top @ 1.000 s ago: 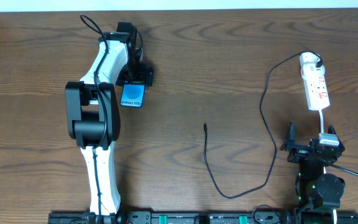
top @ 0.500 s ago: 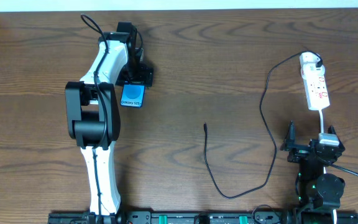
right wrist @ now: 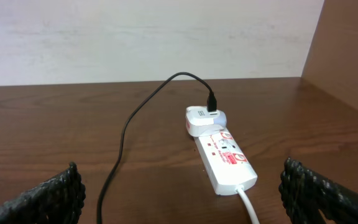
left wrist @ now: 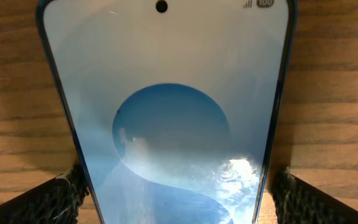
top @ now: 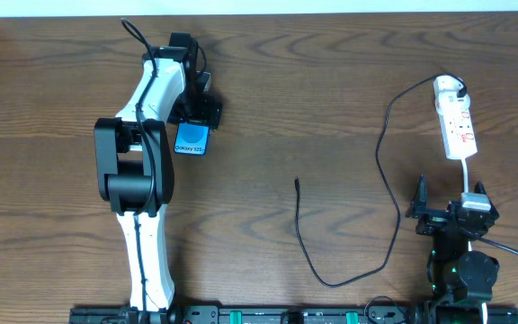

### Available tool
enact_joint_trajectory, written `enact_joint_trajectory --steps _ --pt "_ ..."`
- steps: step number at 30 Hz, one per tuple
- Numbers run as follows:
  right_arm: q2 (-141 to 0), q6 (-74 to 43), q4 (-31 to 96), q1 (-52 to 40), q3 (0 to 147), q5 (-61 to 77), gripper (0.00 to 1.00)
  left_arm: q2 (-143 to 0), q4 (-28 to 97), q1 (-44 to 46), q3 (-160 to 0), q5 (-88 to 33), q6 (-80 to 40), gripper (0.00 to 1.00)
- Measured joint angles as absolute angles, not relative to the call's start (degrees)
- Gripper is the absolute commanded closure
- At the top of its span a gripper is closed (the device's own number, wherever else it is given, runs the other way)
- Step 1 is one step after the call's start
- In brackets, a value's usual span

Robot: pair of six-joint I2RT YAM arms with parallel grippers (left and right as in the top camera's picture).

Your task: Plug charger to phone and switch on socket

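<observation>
The phone (top: 191, 139) lies flat on the table at the upper left, its blue screen lit. It fills the left wrist view (left wrist: 166, 112). My left gripper (top: 192, 119) is open and straddles the phone, one finger on each long side (left wrist: 176, 196). The charger is a thin black cable (top: 380, 162); its free plug tip (top: 297, 183) lies on bare table at the centre. Its other end goes into a white adapter (right wrist: 202, 118) on the socket (top: 457, 126), which also shows in the right wrist view (right wrist: 225, 158). My right gripper (top: 448, 193) is open and empty, just short of the socket (right wrist: 179, 199).
The socket's white cord (right wrist: 248, 205) runs back toward my right arm. The black cable loops across the table's right half (top: 331, 283). A pale wall stands behind the table's far edge (right wrist: 135, 37), and a brown side panel (right wrist: 347, 43) stands at the right.
My left gripper has shifted very slightly over the phone. The phone, cable, socket and right arm have not moved.
</observation>
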State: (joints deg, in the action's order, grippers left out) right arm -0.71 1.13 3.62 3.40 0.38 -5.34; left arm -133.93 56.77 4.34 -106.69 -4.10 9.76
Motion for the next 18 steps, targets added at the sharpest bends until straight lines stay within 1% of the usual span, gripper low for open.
enact_joint_trajectory --steps 10,12,14,18 --pt "-0.7 1.1 3.6 3.4 0.4 -5.3 0.01 -133.9 56.9 4.3 -106.7 -4.1 10.6 0.01" --pt "-0.7 1.1 3.6 3.4 0.4 -5.3 0.01 -133.9 56.9 4.3 -106.7 -4.1 10.6 0.05" --pt "-0.7 1.1 3.6 3.4 0.4 -5.3 0.01 -133.9 56.9 4.4 -106.7 -4.0 10.6 0.12" --pt "-0.7 1.1 3.6 3.4 0.4 -5.3 0.01 -133.9 56.9 4.4 -106.7 -4.0 11.0 0.13"
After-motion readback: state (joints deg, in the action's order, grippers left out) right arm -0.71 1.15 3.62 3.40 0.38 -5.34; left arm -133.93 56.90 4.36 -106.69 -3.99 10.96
